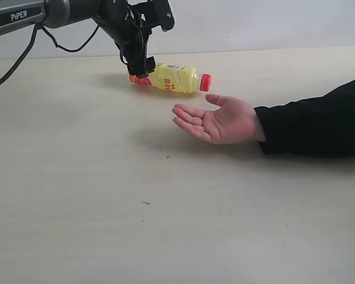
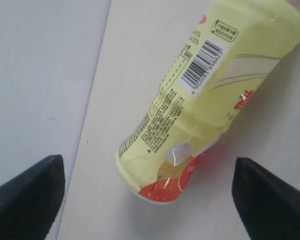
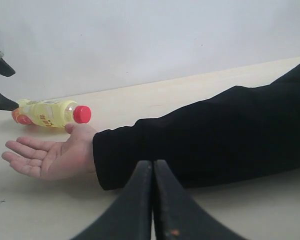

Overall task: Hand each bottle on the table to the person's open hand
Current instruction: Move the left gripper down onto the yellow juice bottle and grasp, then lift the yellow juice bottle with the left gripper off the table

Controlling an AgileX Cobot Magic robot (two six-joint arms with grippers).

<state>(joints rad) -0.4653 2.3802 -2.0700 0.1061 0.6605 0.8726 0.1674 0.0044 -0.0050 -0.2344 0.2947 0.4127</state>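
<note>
One yellow bottle (image 1: 176,77) with a red cap lies on its side on the pale table (image 1: 165,225), cap toward the person's open hand (image 1: 216,120). The hand rests palm up just in front of the bottle, with a black sleeve behind it. My left gripper (image 1: 143,66) hangs open over the bottle's base, its fingers (image 2: 27,192) wide on either side of the bottle (image 2: 210,95) and not touching it. My right gripper (image 3: 153,167) is shut with nothing in it, near the sleeve. The bottle (image 3: 47,113) and hand (image 3: 47,156) show there too.
The person's forearm in the black sleeve (image 1: 319,121) lies across the right of the table. A pale wall (image 1: 254,23) runs behind the table's far edge. The left arm (image 1: 41,15) reaches in from the upper left.
</note>
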